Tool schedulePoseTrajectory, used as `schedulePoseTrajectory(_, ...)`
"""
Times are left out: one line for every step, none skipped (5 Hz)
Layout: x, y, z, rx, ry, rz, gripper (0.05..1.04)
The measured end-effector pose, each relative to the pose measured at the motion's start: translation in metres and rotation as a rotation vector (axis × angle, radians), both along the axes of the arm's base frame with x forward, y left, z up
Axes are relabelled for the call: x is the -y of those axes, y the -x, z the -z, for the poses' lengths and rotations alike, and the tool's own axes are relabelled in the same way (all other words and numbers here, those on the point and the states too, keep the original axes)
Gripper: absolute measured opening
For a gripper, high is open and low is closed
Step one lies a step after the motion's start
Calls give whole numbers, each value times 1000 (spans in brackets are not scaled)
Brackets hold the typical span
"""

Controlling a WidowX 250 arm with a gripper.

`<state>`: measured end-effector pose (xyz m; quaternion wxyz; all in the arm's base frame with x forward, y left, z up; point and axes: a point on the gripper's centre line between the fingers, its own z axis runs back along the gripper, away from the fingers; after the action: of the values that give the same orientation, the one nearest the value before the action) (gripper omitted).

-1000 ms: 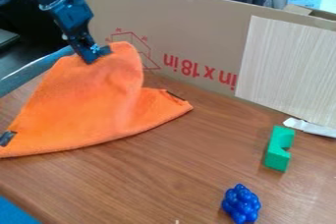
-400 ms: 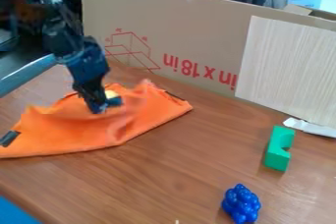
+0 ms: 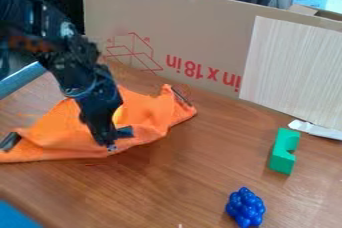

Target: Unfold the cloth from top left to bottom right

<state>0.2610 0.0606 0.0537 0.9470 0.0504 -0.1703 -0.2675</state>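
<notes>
Dark fingers [image 3: 125, 132] are clamped on the soft orange cloth [image 3: 148, 114], rumpled into folds on the wood-grained table [image 3: 167, 177].

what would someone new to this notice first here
The bright orange cloth stands out first, lying rumpled on the left side of the wooden table, with the black gripper down over its near edge. Next come two smaller bright things to the right: a green block with a notch in its side, and a knobbly blue toy nearer the camera.
</notes>
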Motion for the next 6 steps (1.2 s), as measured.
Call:
schedulePoseTrajectory(13,13,8,-29,-2,-1,55)
schedulePoseTrajectory(20,22,18,-44,-13,-8,56)
schedulePoseTrajectory(28,32,30,-95,-9,-17,55)
schedulePoseTrajectory(37,42,33,-139,30,-30,55)
schedulePoseTrajectory(48,48,26,-166,66,-46,55)
schedulePoseTrajectory(59,51,23,-186,86,-70,55)
